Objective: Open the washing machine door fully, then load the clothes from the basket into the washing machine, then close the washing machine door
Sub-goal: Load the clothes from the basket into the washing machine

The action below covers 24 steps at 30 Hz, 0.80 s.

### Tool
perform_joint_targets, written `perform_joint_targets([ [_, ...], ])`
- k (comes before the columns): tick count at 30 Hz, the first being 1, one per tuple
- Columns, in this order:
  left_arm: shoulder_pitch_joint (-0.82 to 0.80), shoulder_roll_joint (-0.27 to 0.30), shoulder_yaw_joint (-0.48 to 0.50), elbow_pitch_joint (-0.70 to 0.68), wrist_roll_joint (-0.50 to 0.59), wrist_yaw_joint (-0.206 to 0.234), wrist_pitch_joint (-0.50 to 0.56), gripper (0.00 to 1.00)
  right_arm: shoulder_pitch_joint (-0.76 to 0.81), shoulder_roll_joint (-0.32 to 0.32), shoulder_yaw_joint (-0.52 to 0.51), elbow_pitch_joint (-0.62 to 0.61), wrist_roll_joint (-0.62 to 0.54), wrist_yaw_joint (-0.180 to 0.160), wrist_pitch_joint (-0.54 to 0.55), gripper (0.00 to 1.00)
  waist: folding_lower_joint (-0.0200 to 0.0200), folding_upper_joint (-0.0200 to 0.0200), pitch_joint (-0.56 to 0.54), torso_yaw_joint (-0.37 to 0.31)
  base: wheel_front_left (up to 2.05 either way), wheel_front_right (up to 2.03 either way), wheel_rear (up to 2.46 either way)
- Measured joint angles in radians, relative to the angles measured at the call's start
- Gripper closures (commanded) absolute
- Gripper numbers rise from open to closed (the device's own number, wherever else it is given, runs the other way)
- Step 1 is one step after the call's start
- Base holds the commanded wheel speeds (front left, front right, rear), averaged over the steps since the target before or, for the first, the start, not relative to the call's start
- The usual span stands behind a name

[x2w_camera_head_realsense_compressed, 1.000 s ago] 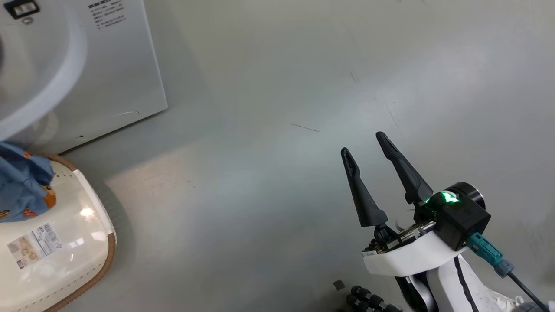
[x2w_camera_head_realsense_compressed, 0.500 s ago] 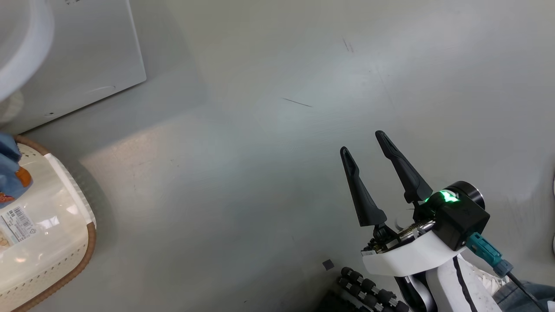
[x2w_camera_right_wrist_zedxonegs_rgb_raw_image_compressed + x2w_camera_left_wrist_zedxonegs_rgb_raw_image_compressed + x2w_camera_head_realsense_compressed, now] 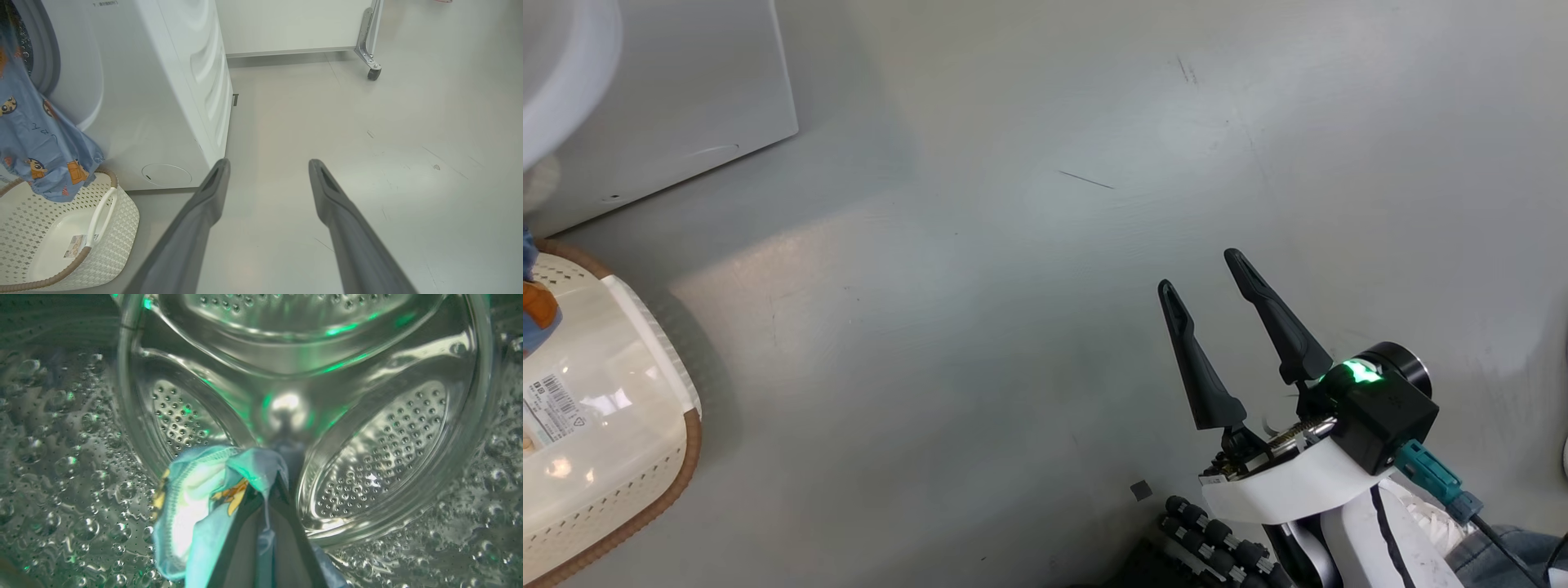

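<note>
The head camera has swung, so the cream perforated plastic basket [image 3: 645, 343] sits further left of the idle right end effector [image 3: 1199, 270], whose fingers are apart. The left end effector [image 3: 273, 490], inside the white washing machine [image 3: 163, 102] and its steel drum [image 3: 388, 449], is clamped on a blue cartoon-print garment [image 3: 196, 498] bunched left of its tips. Loading looks half done: the garment's long axis runs from the drum mouth down to the basket, gripped end pointing inward.

The right gripper [image 3: 1197, 270] is showing dark tapering fingers [image 3: 1203, 384]; behind them a green light [image 3: 1356, 371] is glowing on a black block [image 3: 1384, 416].
</note>
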Motion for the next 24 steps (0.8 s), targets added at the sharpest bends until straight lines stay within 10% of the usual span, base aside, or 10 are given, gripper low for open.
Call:
perform_joint_targets([
  [11, 0.019, 0.000, -0.109, 0.174, 0.081, -0.009, 0.057, 1.00, 0.000, 0.000, 0.005, 0.011, 0.000, 0.000, 0.000, 0.00, -0.0001, 0.0000, -0.017, 0.012, 0.00, 0.00, 0.00],
  [15, 0.017, -0.002, -0.132, 0.218, 0.106, -0.009, 0.063, 0.51, 0.000, 0.000, 0.005, 0.018, 0.000, 0.000, 0.000, 0.00, 0.0000, 0.0000, -0.026, 0.016, 0.00, 0.00, 0.00],
  [16, 0.017, -0.007, -0.136, 0.231, 0.109, -0.007, 0.063, 0.11, 0.000, 0.000, 0.003, 0.021, 0.000, 0.000, 0.000, 0.00, 0.0000, 0.0000, -0.029, 0.017, 0.00, 0.00, 0.00],
  [17, 0.017, -0.013, -0.139, 0.242, 0.111, -0.007, 0.065, 0.00, 0.000, 0.000, 0.002, 0.022, -0.001, 0.000, 0.000, 0.00, -0.0001, 0.0000, -0.033, 0.018, 0.00, 0.00, 0.00],
  [24, 0.009, -0.033, -0.156, 0.295, 0.128, 0.017, 0.065, 0.00, 0.000, 0.000, 0.001, 0.027, -0.002, 0.000, 0.000, 0.00, -0.0001, 0.0000, -0.055, 0.033, 0.00, 0.00, 0.00],
])
